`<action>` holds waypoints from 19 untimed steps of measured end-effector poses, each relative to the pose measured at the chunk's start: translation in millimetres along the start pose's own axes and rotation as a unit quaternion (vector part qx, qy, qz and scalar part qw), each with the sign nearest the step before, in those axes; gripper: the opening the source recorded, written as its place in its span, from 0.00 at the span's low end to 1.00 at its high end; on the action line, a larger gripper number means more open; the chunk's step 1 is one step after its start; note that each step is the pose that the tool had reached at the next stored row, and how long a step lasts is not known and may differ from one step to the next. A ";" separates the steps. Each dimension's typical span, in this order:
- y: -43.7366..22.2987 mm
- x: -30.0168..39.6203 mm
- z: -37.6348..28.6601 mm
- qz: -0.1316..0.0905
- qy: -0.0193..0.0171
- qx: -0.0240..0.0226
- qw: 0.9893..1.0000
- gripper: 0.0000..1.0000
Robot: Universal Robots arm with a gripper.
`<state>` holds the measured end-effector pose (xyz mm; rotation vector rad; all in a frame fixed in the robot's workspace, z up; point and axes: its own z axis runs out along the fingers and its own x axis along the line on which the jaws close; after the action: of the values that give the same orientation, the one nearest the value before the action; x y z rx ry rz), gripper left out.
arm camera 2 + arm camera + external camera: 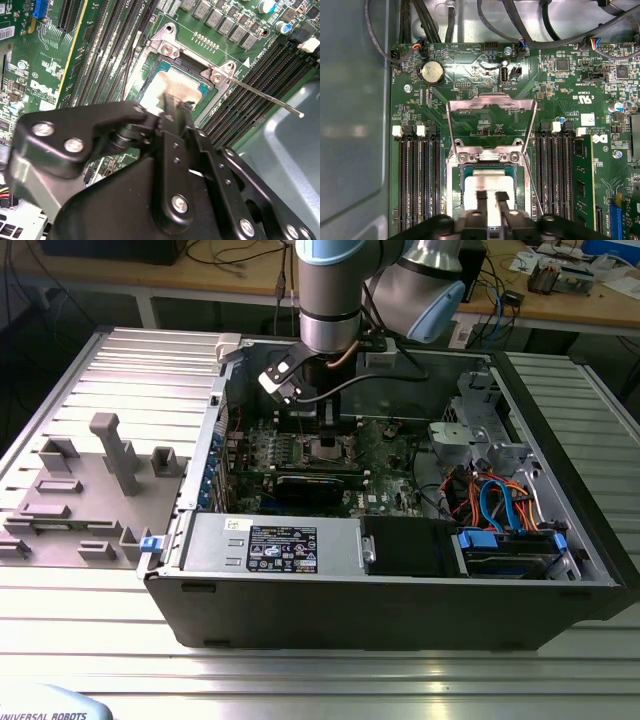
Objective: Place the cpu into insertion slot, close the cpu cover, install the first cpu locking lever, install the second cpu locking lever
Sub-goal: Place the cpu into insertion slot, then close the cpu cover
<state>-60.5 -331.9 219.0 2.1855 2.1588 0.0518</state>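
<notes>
The silver-topped cpu (487, 184) lies flat in the metal-rimmed insertion slot (451, 192), whose thin silver cpu cover (492, 103) is swung open

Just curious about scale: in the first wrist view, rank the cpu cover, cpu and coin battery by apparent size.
1. cpu cover, its frame raised open.
2. cpu, partly hidden by the tool, so less sure.
3. coin battery, clearly smallest.

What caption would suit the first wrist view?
The tool hovers over the cpu in the insertion slot, cpu cover flipped open.
</notes>
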 end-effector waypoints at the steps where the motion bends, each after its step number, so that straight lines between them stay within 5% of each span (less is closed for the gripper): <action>1: 0.0 0.0 0.0 0.000 0.000 0.000 1.000 0.17; 3: 0.0 0.0 0.0 0.000 0.000 0.000 1.000 0.11; 19: 1.3 -0.1 -0.5 0.000 0.000 0.003 1.000 0.11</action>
<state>-59.2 -332.0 219.6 2.1888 2.1613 0.0452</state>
